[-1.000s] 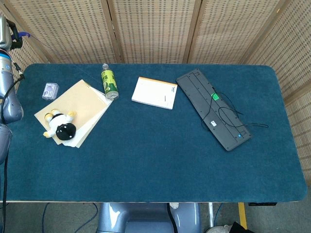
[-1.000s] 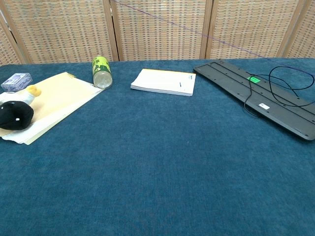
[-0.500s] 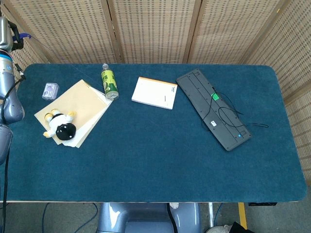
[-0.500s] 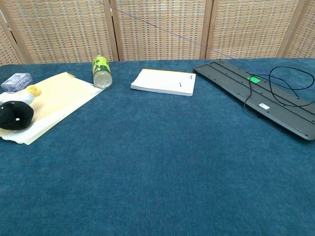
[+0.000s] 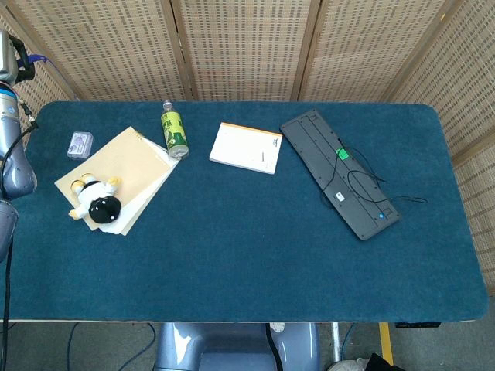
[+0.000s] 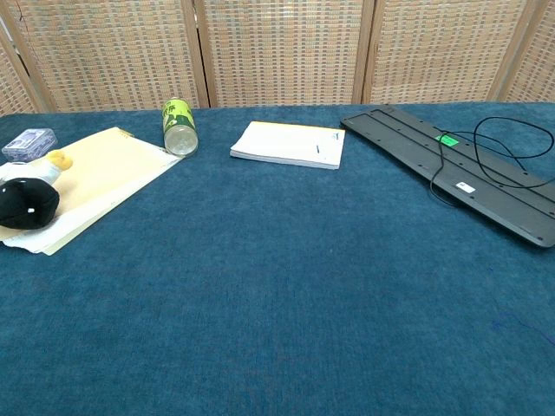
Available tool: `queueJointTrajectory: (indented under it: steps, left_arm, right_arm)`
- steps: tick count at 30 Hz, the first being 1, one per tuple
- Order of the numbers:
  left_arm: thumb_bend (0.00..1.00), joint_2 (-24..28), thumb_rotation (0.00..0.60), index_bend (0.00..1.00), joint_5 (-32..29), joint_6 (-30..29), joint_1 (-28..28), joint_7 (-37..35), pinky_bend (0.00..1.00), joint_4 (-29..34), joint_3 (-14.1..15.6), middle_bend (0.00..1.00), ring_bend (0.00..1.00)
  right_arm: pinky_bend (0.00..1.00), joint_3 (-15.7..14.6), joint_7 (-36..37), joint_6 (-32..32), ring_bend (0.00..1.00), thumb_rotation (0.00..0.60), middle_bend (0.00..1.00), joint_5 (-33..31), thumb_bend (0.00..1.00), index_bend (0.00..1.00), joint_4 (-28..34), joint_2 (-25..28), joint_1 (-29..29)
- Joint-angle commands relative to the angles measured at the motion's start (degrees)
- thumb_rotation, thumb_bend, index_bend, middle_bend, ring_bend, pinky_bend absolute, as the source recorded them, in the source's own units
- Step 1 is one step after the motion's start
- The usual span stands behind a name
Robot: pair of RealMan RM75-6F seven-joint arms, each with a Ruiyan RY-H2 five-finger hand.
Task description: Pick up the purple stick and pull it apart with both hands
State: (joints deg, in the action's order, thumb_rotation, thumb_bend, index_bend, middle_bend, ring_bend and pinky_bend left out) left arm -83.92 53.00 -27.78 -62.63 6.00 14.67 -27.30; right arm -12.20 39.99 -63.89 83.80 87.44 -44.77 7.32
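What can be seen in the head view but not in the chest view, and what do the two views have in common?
Only the head view shows the robot's left arm at the left edge, the table's near edge and the floor below it. The chest view adds nothing of its own that I can tell. Both show the green bottle lying down, the white notepad, the upturned keyboard, the plush toy on the tan folder, and a small clear box. Only the head view shows a hand, and neither shows a purple stick.
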Motion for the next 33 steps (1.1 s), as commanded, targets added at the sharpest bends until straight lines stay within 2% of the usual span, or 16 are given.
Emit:
queueJointTrajectory:
  steps: [1, 8, 16, 23, 33]
  left_arm:
    - [0.58, 0.1, 0.600, 0.71, 0.2, -0.2, 0.2, -0.4, 0.00, 0.5, 0.0, 0.00, 0.00]
    - [0.58, 1.0, 0.600, 0.71, 1.9, -1.6, 0.7, -3.4, 0.00, 3.7, 0.8, 0.00, 0.00]
    - [0.58, 4.7, 0.600, 0.71, 8.4, -7.9, 3.4, -11.1, 0.00, 14.3, 3.8, 0.00, 0.00]
    - [0.58, 9.1, 0.600, 0.71, 14.4, -14.8, 7.8, -16.5, 0.00, 25.5, 6.9, 0.00, 0.00]
    - [0.58, 16.6, 0.600, 0.70, 19.6, -23.2, 15.1, -21.0, 0.00, 48.5, 10.3, 0.00, 0.00]
  right_arm:
    - [0.00, 0.2, -0.2, -0.4, 0.00, 0.600, 0.17, 0.1, 0.64, 0.76, 0.0, 0.0, -0.1]
    - [0.00, 2.1, 0.0, -3.2, 0.00, 0.600, 0.17, 1.5, 0.64, 0.76, 1.7, 1.2, -1.4]
    - [0.00, 7.2, -2.1, -4.0, 0.00, 0.600, 0.17, 2.7, 0.63, 0.76, 6.2, 3.9, -7.5]
    - [0.00, 12.5, -5.5, 2.3, 0.00, 0.600, 0.17, 0.7, 0.62, 0.76, 10.7, 4.9, -16.3]
    - [0.00, 21.0, -13.2, 15.4, 0.00, 0.600, 0.17, -9.4, 0.62, 0.76, 11.5, -0.9, -30.6]
